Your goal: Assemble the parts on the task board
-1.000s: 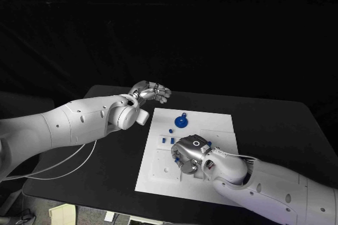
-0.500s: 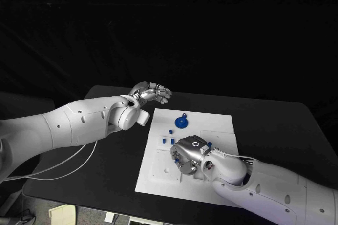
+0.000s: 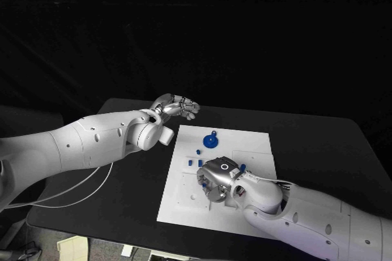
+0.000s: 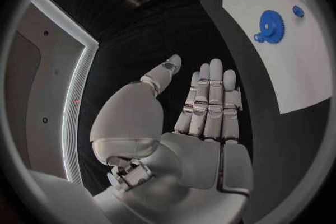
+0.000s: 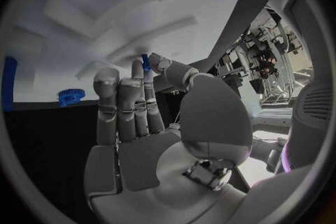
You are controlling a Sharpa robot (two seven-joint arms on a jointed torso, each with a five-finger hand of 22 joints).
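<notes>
The white task board (image 3: 245,143) lies mid-table. A blue gear (image 3: 211,141) sits near its far edge, with small blue parts (image 3: 194,161) just nearer on the left. My right hand (image 3: 219,179) hovers low over the board's middle. In the right wrist view the right hand (image 5: 140,123) pinches a small blue part (image 5: 145,60) between thumb tip and a fingertip, while the other fingers are bent. My left hand (image 3: 175,107) is raised beyond the board's far left corner. The left wrist view shows this hand (image 4: 203,106) with fingers straight, holding nothing.
The black table (image 3: 327,142) surrounds the board, with bare room to the right. The left wrist view shows the gear (image 4: 269,25) on the board (image 4: 301,67). The right wrist view shows the gear (image 5: 70,95) and another blue part (image 5: 8,81).
My right hand has shifted and turned slightly over the board's middle. The left hand and the loose parts stay where they were.
</notes>
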